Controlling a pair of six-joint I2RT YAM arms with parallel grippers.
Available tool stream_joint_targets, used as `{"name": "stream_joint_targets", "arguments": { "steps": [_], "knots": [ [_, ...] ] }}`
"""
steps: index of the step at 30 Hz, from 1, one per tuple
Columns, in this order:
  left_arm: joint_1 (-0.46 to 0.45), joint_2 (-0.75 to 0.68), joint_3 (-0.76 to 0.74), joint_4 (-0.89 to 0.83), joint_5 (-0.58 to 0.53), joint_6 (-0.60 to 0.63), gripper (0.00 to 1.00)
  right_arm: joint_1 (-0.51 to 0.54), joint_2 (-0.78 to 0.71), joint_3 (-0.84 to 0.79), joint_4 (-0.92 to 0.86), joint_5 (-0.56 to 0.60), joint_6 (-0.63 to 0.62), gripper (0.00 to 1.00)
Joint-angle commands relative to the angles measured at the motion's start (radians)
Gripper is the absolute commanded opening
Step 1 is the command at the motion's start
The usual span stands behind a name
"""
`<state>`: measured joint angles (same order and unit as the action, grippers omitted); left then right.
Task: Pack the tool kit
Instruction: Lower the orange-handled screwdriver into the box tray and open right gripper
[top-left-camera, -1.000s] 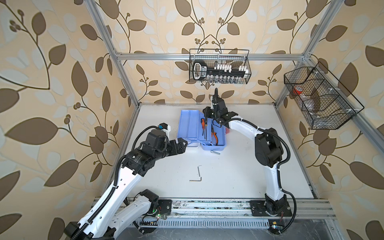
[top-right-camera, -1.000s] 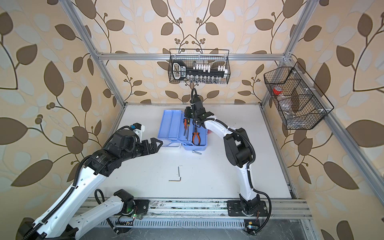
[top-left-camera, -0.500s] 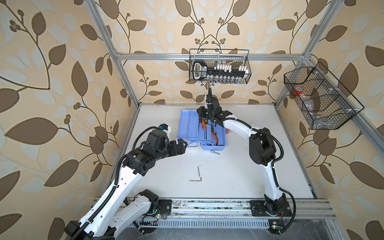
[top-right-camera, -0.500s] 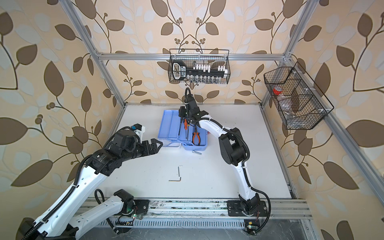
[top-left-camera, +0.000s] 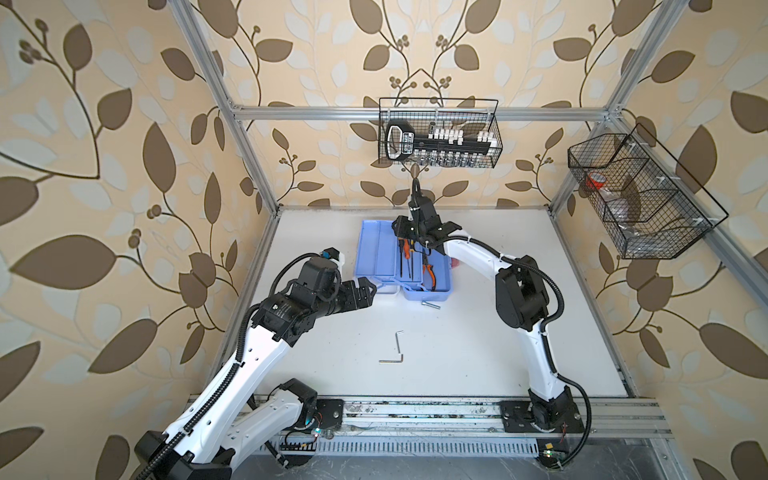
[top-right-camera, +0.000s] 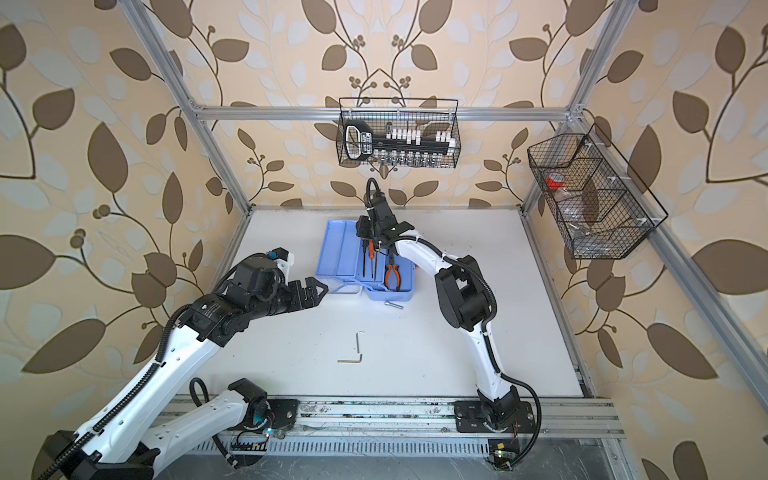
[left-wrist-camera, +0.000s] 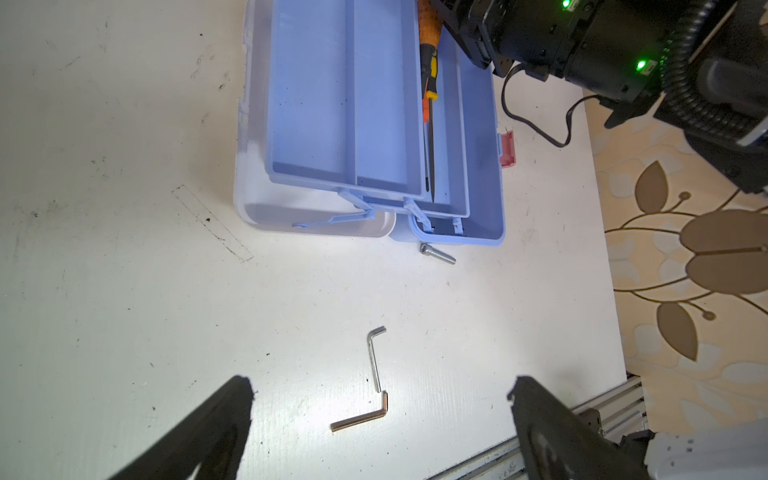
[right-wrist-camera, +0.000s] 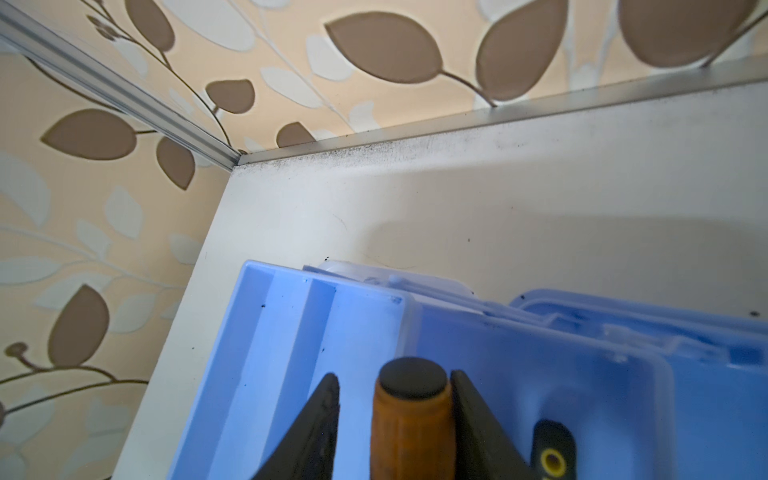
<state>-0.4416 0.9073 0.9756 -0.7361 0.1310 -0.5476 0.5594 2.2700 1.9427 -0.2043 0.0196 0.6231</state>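
The left gripper (top-left-camera: 370, 289) hovers over the matte, scuffed white table (left-wrist-camera: 104, 291). Its black tapered fingers are spread to full width and grasp nothing. Ahead of its tips lie two L-shaped metal hex keys (left-wrist-camera: 374, 359), one bright and one darker, almost end to end, with bare table all around. Beyond them stands the tool kit (top-left-camera: 441, 293), opened. Its translucent white lid (left-wrist-camera: 249, 208) lies flat, smooth light blue trays step above a round-cornered base, and a pinkish-red latch (left-wrist-camera: 507, 148) sits on the right wall. A short steel bolt (left-wrist-camera: 437, 254) lies just beside the base's near edge. The right gripper (right-wrist-camera: 392, 376) hangs over the tray's far end, straddling the orange handle of a screwdriver (right-wrist-camera: 411, 424). One finger lies against the handle and a gap shows at the other, so the grip is released. Orange-black pliers (top-left-camera: 430, 274) lie in the base.
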Motion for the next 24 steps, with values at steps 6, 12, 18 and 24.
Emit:
{"name": "stream_joint_targets", "arguments": {
  "steps": [6,12,18,24],
  "knots": [
    [0.002,-0.003,-0.015,0.012,0.019,0.009,0.99,0.006,-0.006,-0.042,-0.015,-0.001,-0.001,0.50],
    [0.001,-0.003,-0.014,0.009,0.018,0.009,0.99,0.005,-0.050,-0.108,-0.001,0.023,0.002,0.57],
    [0.003,0.007,-0.011,0.013,0.012,0.013,0.99,-0.013,-0.136,-0.234,0.082,0.019,0.018,0.57],
    [0.003,0.011,-0.013,0.001,-0.003,0.011,0.98,-0.011,-0.198,-0.270,0.105,0.009,0.024,0.56]
  ]
}}
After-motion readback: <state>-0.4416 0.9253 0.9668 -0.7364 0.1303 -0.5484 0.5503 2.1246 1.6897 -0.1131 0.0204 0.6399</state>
